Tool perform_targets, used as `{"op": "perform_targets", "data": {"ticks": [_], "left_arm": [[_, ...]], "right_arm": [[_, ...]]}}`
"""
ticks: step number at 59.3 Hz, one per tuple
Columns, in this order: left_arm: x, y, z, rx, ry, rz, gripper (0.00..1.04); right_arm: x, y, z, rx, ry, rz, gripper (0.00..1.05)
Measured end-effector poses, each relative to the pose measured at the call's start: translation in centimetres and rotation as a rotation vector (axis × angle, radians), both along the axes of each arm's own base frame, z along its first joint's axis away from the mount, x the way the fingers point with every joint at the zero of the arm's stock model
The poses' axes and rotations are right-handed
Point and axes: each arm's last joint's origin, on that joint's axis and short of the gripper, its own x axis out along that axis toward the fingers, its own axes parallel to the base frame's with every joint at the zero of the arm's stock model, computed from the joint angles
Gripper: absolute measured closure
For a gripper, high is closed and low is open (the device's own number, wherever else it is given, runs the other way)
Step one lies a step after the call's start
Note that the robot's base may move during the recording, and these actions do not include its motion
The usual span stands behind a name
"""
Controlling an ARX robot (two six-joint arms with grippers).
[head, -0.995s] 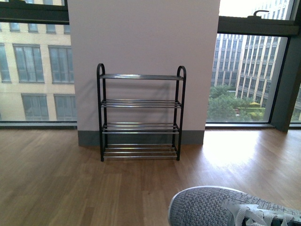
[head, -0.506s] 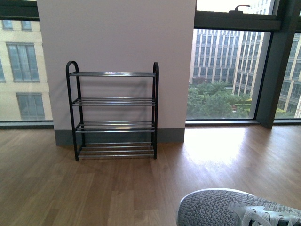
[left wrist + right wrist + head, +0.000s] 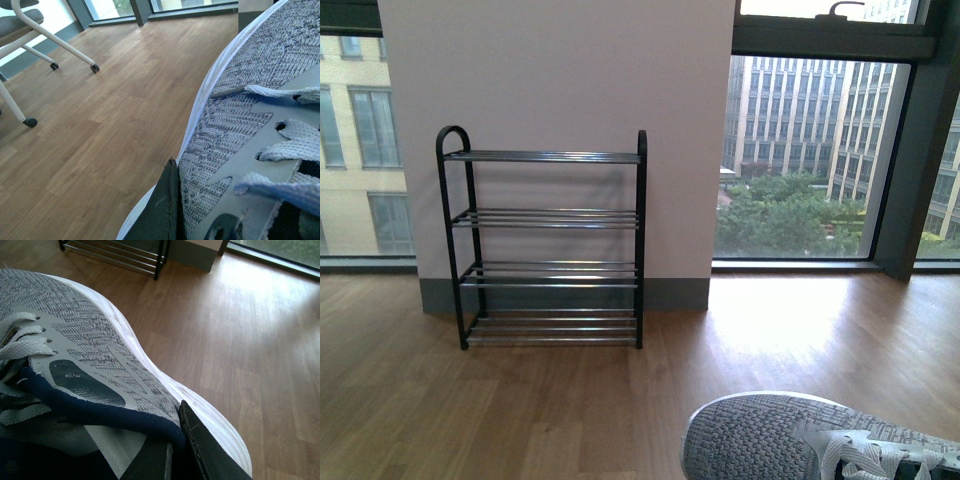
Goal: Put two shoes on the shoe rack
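From the front camera, the shoe rack (image 3: 545,250) stands on the wood floor (image 3: 570,410) against the white wall, well ahead of my jaws and off to their left. The grey sneaker (image 3: 770,440) shows its toe close in.

On the left wrist camera, one dark finger (image 3: 161,210) of the left jaws lies against the sneaker's side. I cannot tell whether they pinch it.

On the right wrist camera, the right jaws pinch the sneaker's dark collar (image 3: 100,412), with one finger (image 3: 200,450) outside by the white sole. The rack's lowest bars lie beyond the toe.

Wood-plank floor (image 3: 800,340), black-framed four-tier shoe rack (image 3: 550,270) upon it, backed against the pale wall (image 3: 560,80).
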Motion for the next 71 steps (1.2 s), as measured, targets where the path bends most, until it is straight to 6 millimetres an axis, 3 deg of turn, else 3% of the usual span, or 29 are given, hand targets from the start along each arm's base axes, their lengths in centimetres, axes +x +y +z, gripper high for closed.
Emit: {"op": "perform_targets", "data": {"ticks": [71], "left_arm": [[-0.01,-0.06,-0.03,-0.003,0.003,-0.011,1.03]], "right_arm": [[-0.01,-0.05,-0.01,0.0,0.001,-0.007,1.03]]}}
